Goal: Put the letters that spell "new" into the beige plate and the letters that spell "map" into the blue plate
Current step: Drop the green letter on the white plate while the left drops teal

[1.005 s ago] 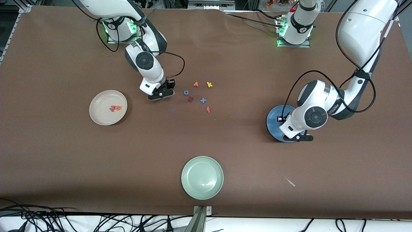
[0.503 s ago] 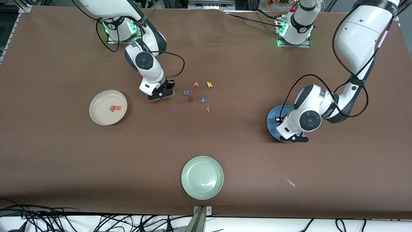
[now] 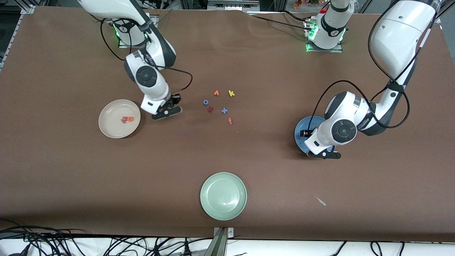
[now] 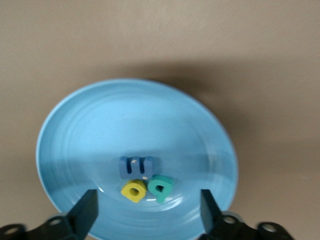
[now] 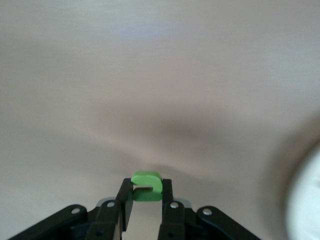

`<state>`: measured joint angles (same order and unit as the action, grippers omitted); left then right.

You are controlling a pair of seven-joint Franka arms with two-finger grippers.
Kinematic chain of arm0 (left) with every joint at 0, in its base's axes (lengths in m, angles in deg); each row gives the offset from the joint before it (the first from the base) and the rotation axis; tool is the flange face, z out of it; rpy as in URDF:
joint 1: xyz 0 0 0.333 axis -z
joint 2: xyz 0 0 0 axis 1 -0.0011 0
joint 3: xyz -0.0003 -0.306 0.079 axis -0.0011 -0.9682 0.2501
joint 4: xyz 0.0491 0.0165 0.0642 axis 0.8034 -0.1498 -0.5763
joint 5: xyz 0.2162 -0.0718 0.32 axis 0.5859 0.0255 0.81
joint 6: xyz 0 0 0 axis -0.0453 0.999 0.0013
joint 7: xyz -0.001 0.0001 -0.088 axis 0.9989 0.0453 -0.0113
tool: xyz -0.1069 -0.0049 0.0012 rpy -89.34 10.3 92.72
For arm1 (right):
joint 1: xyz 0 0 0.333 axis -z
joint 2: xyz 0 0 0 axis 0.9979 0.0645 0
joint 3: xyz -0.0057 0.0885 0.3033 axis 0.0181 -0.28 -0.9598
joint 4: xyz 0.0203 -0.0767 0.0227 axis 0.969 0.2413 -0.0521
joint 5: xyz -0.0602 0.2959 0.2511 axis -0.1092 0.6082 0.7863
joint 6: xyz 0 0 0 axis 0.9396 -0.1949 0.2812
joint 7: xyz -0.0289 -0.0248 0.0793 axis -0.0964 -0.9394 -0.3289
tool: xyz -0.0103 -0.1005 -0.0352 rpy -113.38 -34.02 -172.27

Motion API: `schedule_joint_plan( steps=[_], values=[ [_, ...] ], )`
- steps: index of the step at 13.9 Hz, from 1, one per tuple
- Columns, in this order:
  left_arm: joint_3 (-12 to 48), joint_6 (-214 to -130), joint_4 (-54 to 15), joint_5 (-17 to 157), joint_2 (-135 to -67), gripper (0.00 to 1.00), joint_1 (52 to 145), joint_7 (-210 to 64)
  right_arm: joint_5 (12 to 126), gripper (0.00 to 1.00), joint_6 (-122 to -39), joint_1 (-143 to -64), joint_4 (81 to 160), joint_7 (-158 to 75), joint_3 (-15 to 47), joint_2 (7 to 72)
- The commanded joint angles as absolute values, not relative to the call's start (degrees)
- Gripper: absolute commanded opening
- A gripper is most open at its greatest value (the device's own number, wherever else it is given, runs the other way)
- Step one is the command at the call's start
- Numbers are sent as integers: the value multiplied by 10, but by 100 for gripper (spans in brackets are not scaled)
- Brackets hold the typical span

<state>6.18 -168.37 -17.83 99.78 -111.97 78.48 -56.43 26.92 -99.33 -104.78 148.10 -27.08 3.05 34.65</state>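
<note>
The blue plate (image 3: 301, 132) (image 4: 125, 115) lies toward the left arm's end of the table. In it are a blue m (image 4: 139, 166), a yellow a (image 4: 134, 190) and a teal p (image 4: 161, 187), close together. My left gripper (image 3: 321, 153) (image 4: 149, 210) hovers just over them, open and holding nothing. My right gripper (image 3: 166, 111) (image 5: 146, 192) is shut on the green n (image 5: 146, 185), over bare table beside the beige plate (image 3: 110, 111). That plate holds the orange e (image 3: 130, 119) and the salmon w (image 3: 124, 120).
Loose letters lie mid-table: an orange v (image 3: 216, 93), a yellow k (image 3: 231, 93), a blue o (image 3: 205, 102), a dark red letter (image 3: 210, 109), a blue x (image 3: 224, 111) and a reddish f (image 3: 230, 121). A pale green plate (image 3: 223, 196) sits nearest the front camera.
My right gripper has carried the green n away from the loose letters toward the beige plate. My left gripper has opened over the blue plate and shifted slightly.
</note>
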Motion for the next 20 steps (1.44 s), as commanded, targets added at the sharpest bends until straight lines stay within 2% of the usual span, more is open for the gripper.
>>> schedule_joint_plan(
  steps=[1, 3, 8, 9, 10, 11, 12, 13, 14, 17, 20],
  values=[
    [32, -1616, -135, 1009, -1076, 100, 787, -569, 269, 22, -862, -1045, 1412, -353, 87, 338],
    [6, -1554, -46, 1008, -1073, 100, 789, -580, 269, 22, -812, -1037, 1379, -378, 128, 355],
    [-25, -1444, 64, 993, -1069, 100, 781, -647, 266, 24, -814, -973, 1352, -404, 130, 413],
    [-18, -1427, 77, 989, -1058, 100, 781, -684, 267, 33, -815, -962, 1348, -409, 130, 421],
    [-11, -1427, 75, 988, -1031, 100, 784, -712, 270, 98, -811, -958, 1339, -407, 130, 428],
    [19, -1426, 71, 978, -1003, 100, 795, -723, 272, 100, -809, -958, 1331, -404, 130, 430],
    [77, -1425, 69, 946, -975, 100, 829, -724, 273, 100, -806, -960, 1321, -407, 130, 428],
    [143, -1425, 69, 893, -953, 100, 859, -724, 273, 100, -782, -961, 1306, -407, 129, 426],
    [184, -1425, 62, 837, -929, 100, 869, -724, 273, 100, -742, -963, 1274, -407, 127, 426],
    [258, -1429, -19, 763, -838, 100, 871, -737, 288, 100, -585, -968, 1171, -400, 123, 425],
    [278, -1475, -116, 776, -758, 100, 878, -806, 319, 100, -498, -968, 1119, -396, 122, 407]
  ],
)
